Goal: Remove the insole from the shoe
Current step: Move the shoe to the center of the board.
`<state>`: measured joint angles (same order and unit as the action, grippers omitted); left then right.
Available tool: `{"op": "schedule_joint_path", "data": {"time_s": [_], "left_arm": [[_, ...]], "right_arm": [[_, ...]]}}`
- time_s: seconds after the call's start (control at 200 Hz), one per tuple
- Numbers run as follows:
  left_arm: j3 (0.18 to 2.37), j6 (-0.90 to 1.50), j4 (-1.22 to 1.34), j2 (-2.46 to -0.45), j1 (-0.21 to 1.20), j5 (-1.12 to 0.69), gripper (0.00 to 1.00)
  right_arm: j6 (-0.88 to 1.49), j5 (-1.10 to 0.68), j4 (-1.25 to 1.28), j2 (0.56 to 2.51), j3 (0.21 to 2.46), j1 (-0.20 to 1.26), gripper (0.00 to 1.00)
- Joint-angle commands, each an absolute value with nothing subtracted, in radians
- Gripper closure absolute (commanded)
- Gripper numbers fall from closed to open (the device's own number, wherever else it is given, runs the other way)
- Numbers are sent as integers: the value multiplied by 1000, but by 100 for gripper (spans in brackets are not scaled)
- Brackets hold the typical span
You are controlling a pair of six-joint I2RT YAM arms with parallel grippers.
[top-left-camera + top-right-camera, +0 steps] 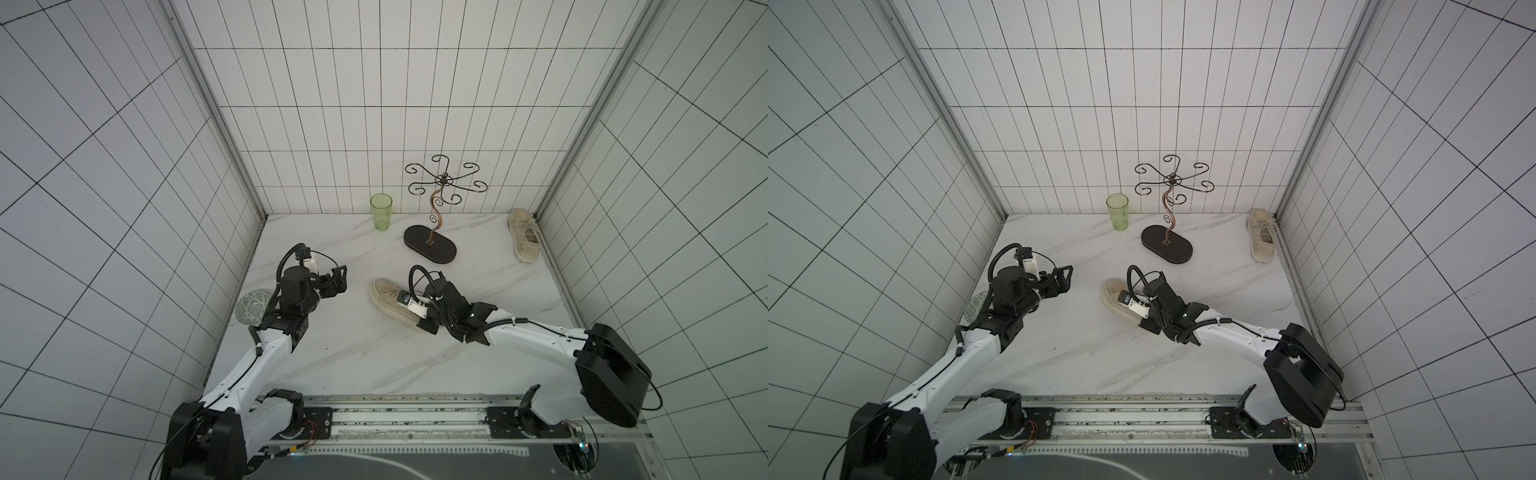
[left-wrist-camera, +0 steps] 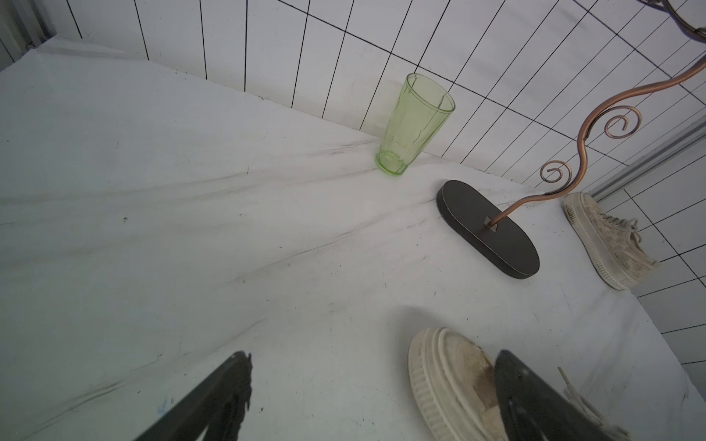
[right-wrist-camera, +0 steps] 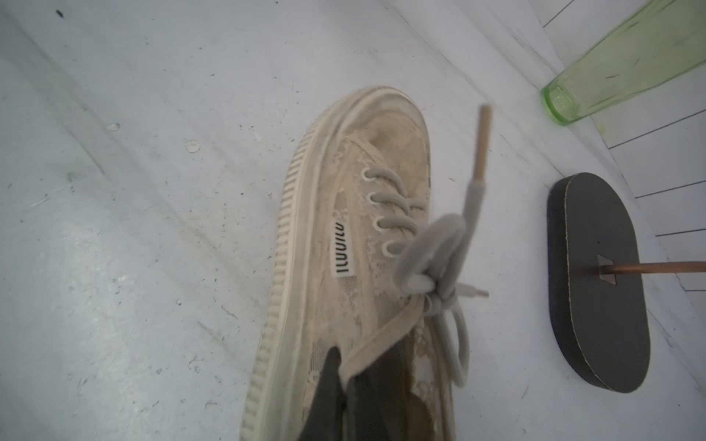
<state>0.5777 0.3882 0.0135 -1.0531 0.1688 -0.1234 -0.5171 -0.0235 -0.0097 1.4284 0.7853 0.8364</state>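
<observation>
Near sneaker point(image 1: 387, 296): cream lace low-top on its sole at mid-table, between the two arms, toe pointing toward the left arm, laces tied in a bow
Insole: judged not yet out; the right wrist view shows only a dark brownish interior through the opening, and insole cannot be told from lining there
Right gripper point(image 3: 349, 367): fingers pressed together at the collar, one outside the side wall and one inside, nipping the bound collar edge; whether the insole is caught too cannot be told
Left gripper point(image 1: 340, 281): fingers spread wide, holding nothing, above the table near the toe but apart from it
Step in hand: probably getting a hold at the opening so the insole can be drawn out
Doing it well: the inner finger should sit under the insole's heel edge, not only on the collar fabric; if just the wall is pinched, pulling will lift the whole shoe
Support: the left gripper looks well placed to pin the toe cap while the right peels up and back toward the heel
Watch: the loose bow loops hang beside the right fingers and could snag
Nearby: scrolled metal stand point(image 1: 430, 244) close behind; green glass tumbler point(image 1: 381, 212) and second sneaker point(image 1: 524, 236) well apart
</observation>
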Motion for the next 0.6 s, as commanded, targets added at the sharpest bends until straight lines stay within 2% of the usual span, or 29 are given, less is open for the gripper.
{"op": "schedule_joint_path", "data": {"time_s": [0.0,0.11,0.285,0.56,0.595], "left_arm": [[561,405,1,-1031,179,-144,2],[556,409,2,-1034,208,-142,2],[559,418,2,-1054,246,-153,2],[570,402,-21,-1054,263,-142,6],[576,395,-27,-1052,262,-148,7]], "right_arm": [[-673,-129,122,1380,686,845,100],[-690,-145,154,1384,653,845,100],[-683,-143,155,1411,644,845,90],[-627,-152,152,1324,640,845,40],[-606,-152,144,1298,640,845,30]]}}
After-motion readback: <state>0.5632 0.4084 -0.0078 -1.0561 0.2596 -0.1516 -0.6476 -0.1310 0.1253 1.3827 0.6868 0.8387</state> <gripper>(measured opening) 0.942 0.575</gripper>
